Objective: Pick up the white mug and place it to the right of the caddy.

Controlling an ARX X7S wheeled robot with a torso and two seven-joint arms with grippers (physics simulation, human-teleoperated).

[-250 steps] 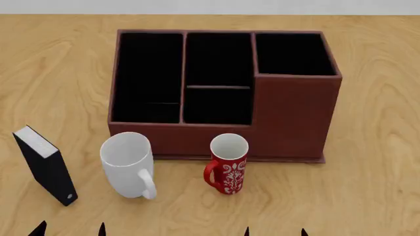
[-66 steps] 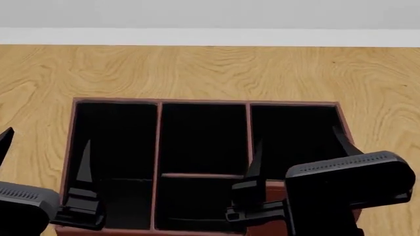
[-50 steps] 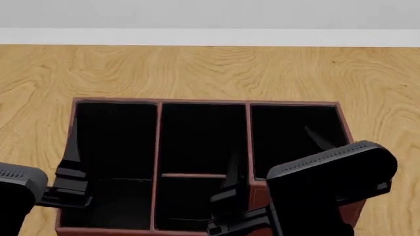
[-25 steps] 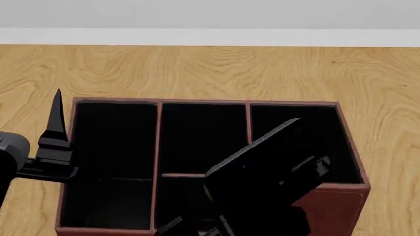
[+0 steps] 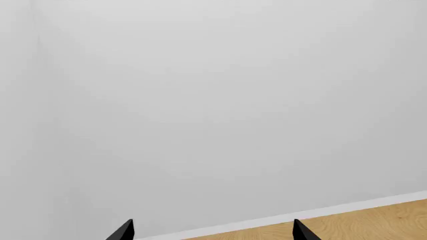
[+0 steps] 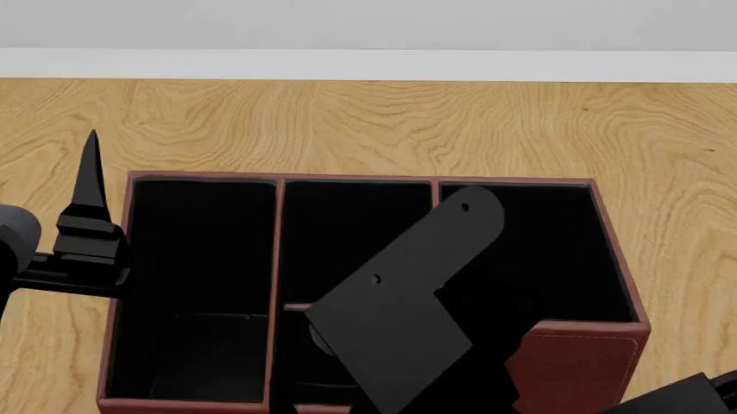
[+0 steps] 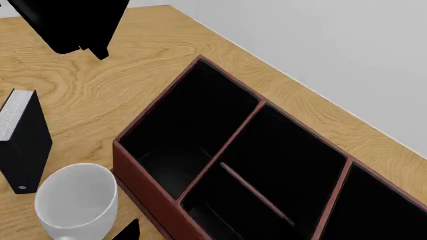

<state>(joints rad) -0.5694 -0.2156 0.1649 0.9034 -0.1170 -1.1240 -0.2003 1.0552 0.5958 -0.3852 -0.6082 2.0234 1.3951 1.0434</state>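
- Since half a second ago, our right arm (image 6: 403, 302) has swung further across the head view, now a flat black slab angled over the middle and right compartments, and our left gripper (image 6: 86, 233) has edged slightly up along the box's left wall.
- We see the counter (image 6: 345, 121), light wood grain, running back to a white wall (image 5: 213, 100).
- We see the caddy (image 7: 220, 150), reddish-brown with black-lined compartments, standing on the counter; its taller corner section (image 6: 582, 362) shows at the near right in the head view.
- We see the black box (image 7: 23, 145) with a white top, upright on the counter, near the mug on the side away from the caddy.
- We find the white mug (image 7: 77, 205) upright on the counter, just beside the caddy's front corner, not gripped.
- On our left gripper, the wrist view shows two finger tips (image 5: 123, 231) well apart, so it is spread and grasping nothing.
- On our right gripper, only one dark tip (image 7: 127, 232) shows beside the mug; we cannot tell whether those fingers are spread or clenched.
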